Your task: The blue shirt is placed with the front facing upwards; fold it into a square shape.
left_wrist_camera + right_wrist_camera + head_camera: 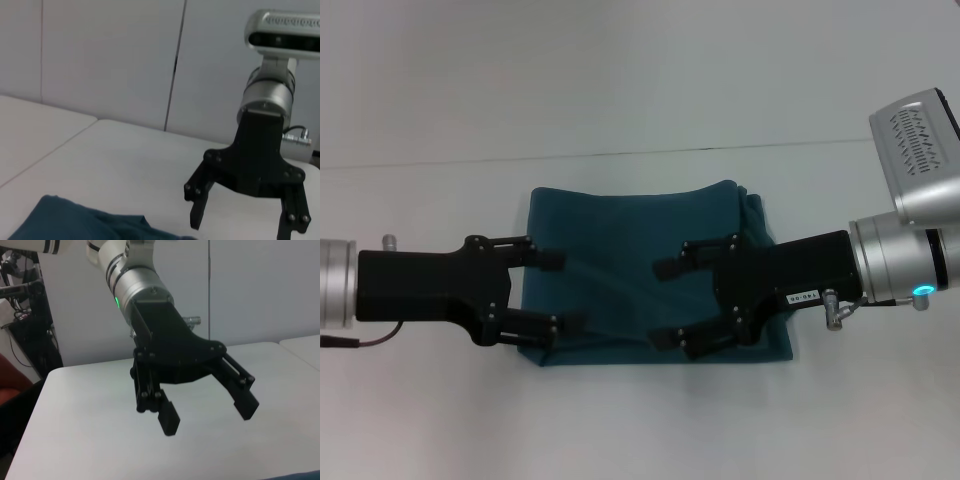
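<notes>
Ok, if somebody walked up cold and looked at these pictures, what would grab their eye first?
Probably the blue shirt, already folded into a rough square in the middle of the white table, plain teal side up. Next, the two black grippers facing each other over it: the left gripper at the shirt's left edge and the right gripper over its right half, both with jaws open and holding nothing.
</notes>
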Controlling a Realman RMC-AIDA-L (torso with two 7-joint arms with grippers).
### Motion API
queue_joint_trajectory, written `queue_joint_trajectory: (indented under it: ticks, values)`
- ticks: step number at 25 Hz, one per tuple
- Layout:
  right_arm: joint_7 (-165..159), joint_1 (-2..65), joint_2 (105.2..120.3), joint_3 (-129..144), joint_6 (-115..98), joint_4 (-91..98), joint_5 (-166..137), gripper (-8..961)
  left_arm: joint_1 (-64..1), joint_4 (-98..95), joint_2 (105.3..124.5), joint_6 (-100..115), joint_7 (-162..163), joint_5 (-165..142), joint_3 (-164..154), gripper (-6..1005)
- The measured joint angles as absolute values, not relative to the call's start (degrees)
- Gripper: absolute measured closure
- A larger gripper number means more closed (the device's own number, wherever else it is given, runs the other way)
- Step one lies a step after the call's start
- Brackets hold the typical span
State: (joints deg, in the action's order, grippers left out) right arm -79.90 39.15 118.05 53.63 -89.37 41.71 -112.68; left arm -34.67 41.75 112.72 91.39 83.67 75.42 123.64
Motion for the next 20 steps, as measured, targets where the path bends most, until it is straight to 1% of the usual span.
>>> queue_joint_trajectory:
  ticks: [3, 12, 20]
  values:
    - [-80.01, 39.09, 118.04, 53.49, -89.43, 41.71, -112.61, 58, -34.32, 41.75, 112.64, 91.12, 83.29, 74.23, 123.96, 113]
    - [-80.09, 39.05, 118.55, 53.11, -89.49, 41.71, -112.47, 61, -32.07, 41.85, 111.21, 93.19, 82.3, 73.43, 127.55, 115]
    - [-80.09, 39.26, 118.74, 53.0, -89.24, 41.66, -112.41, 64, -31.55, 41.85, 111.09, 94.94, 81.68, 73.34, 128.46, 115]
